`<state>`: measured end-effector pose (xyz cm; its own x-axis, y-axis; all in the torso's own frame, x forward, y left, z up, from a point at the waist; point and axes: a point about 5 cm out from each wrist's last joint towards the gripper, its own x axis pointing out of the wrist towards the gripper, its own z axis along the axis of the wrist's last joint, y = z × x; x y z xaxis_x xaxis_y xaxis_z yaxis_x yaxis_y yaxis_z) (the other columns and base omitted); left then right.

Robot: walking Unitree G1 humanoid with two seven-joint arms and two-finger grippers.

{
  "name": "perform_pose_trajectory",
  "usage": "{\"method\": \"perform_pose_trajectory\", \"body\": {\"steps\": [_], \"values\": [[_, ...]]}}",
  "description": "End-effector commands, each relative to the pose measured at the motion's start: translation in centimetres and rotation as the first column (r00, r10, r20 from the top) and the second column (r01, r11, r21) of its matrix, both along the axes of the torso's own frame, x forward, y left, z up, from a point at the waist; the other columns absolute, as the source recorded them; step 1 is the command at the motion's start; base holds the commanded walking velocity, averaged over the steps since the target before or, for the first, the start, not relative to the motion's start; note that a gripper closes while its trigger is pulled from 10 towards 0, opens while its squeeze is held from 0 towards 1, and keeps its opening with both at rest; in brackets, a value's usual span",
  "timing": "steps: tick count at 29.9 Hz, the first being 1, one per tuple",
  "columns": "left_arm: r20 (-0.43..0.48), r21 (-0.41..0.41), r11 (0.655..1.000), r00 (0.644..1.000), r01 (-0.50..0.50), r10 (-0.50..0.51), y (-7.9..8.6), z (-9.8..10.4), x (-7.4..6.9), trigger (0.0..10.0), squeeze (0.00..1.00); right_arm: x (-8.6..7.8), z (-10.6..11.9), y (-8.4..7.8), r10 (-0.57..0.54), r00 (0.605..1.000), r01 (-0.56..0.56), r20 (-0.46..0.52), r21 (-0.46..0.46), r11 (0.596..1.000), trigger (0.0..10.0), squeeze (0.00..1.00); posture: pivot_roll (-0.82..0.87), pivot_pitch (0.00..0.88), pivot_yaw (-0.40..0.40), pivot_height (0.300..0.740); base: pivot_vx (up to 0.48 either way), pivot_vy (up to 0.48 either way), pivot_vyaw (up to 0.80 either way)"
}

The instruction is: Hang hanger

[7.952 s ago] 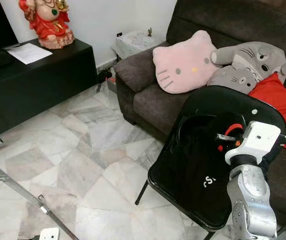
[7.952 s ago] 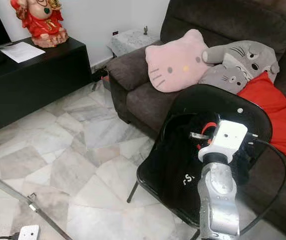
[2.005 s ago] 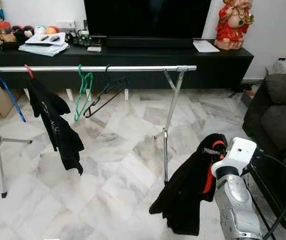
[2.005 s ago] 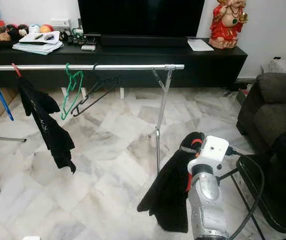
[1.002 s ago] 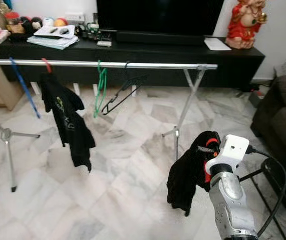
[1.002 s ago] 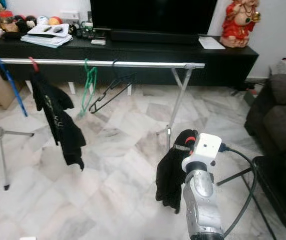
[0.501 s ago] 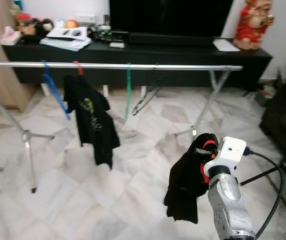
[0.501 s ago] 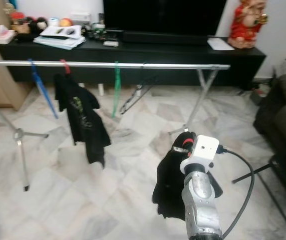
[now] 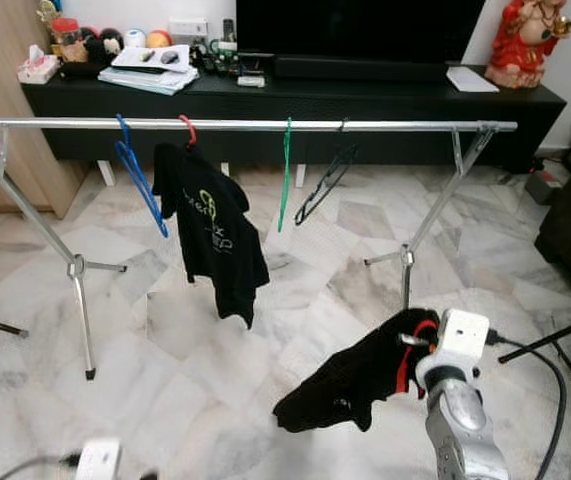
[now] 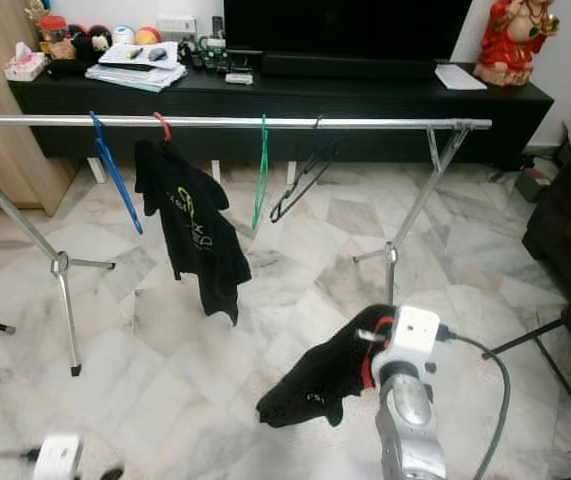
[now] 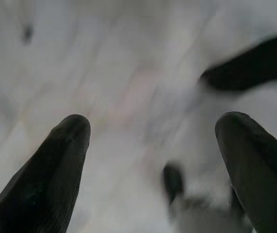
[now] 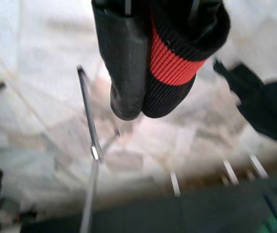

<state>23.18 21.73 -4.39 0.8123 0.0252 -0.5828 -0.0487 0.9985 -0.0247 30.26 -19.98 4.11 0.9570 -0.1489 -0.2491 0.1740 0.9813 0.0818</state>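
On the marble floor short of the clothes rail (image 9: pixel 265 126), the right gripper (image 9: pixel 412 345) is clamped on a black garment with a red-striped collar (image 9: pixel 350 378), carried low and well apart from the bar. To hang it well, I judge a free hanger from the rail should first go into it. The right wrist view adds the collar pinched beside a finger (image 12: pixel 123 58); the left gripper (image 11: pixel 153 145) hangs idle, fingers apart.
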Motion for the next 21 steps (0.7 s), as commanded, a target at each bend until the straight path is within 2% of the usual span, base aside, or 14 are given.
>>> {"method": "perform_pose_trajectory", "body": {"steps": [1, 2, 3, 4, 6, 8, 9, 10, 11, 15, 21], "values": [[0.030, 0.016, 1.000, 0.999, 0.026, -0.027, -0.6, 0.4, 0.6, 10.0, 0.00, -0.1, -0.4, 0.0, 0.006, 1.000, -0.006, -0.005, -0.005, 1.000, 10.0, 0.00, -0.11, 0.106, -0.021, 0.740, 0.000, 0.000, 0.00], [0.091, 0.015, 0.999, 0.995, 0.044, -0.045, -1.0, 1.3, 1.7, 10.0, 0.00, -0.4, -1.1, -0.2, 0.001, 0.999, -0.001, -0.033, -0.004, 1.000, 10.0, 0.00, -0.11, 0.105, -0.021, 0.740, 0.000, 0.000, 0.00], [0.091, 0.015, 0.999, 0.995, 0.044, -0.045, -1.0, 1.3, 1.7, 10.0, 0.00, -0.4, -1.1, -0.2, 0.001, 0.999, -0.001, -0.033, -0.004, 1.000, 10.0, 0.00, -0.11, 0.105, -0.021, 0.740, 0.000, 0.000, 0.00], [0.135, 0.016, 0.998, 0.989, 0.057, -0.058, -1.3, 2.0, 2.6, 10.0, 0.00, -0.6, -1.7, -0.4, -0.003, 0.999, 0.003, -0.051, -0.004, 1.000, 10.0, 0.00, -0.10, 0.104, -0.020, 0.740, 0.000, 0.000, 0.00], [0.299, 0.030, 0.994, 0.948, 0.104, -0.109, -2.3, 4.6, 4.8, 10.0, 0.00, -1.5, -3.1, -1.2, -0.030, 0.993, 0.027, -0.114, -0.025, 0.999, 10.0, 0.00, -0.10, 0.102, -0.021, 0.740, 0.000, 0.000, 0.00], [0.446, 0.054, 0.989, 0.883, 0.137, -0.147, -3.0, 7.3, 6.1, 10.0, 0.00, -2.5, -4.1, -2.2, -0.071, 0.984, 0.064, -0.164, -0.044, 0.997, 10.0, 0.00, -0.09, 0.102, -0.023, 0.740, 0.000, 0.000, 0.00], [0.495, 0.059, 0.988, 0.856, 0.141, -0.152, -3.2, 8.2, 6.2, 10.0, 0.00, -2.9, -4.5, -2.6, -0.098, 0.979, 0.092, -0.176, -0.045, 0.995, 10.0, 0.00, -0.09, 0.102, -0.022, 0.740, 0.000, 0.000, 0.00], [0.495, 0.059, 0.988, 0.856, 0.141, -0.152, -3.2, 8.2, 6.2, 10.0, 0.00, -2.9, -4.5, -2.6, -0.098, 0.979, 0.092, -0.176, -0.045, 0.995, 10.0, 0.00, -0.09, 0.102, -0.022, 0.740, 0.000, 0.000, 0.00], [0.537, 0.067, 0.987, 0.829, 0.147, -0.159, -3.4, 9.2, 6.2, 10.0, 0.00, -3.3, -4.7, -3.1, -0.130, 0.975, 0.124, -0.183, -0.042, 0.991, 10.0, 0.00, -0.09, 0.104, -0.021, 0.740, 0.000, 0.000, 0.00], [0.619, 0.082, 0.983, 0.764, 0.166, -0.181, -4.3, 11.8, 5.6, 10.0, 0.00, -4.5, -5.5, -3.9, -0.235, 0.952, 0.236, -0.194, -0.017, 0.972, 10.0, 0.00, -0.08, 0.105, -0.015, 0.740, 0.000, 0.000, 0.00], [0.638, 0.070, 0.985, 0.753, 0.155, -0.164, -4.6, 12.9, 5.3, 10.0, 0.00, -4.5, -5.6, -3.6, -0.274, 0.946, 0.282, -0.171, 0.020, 0.959, 10.0, 0.00, -0.08, 0.096, -0.007, 0.740, 0.000, 0.000, 0.00]]}}
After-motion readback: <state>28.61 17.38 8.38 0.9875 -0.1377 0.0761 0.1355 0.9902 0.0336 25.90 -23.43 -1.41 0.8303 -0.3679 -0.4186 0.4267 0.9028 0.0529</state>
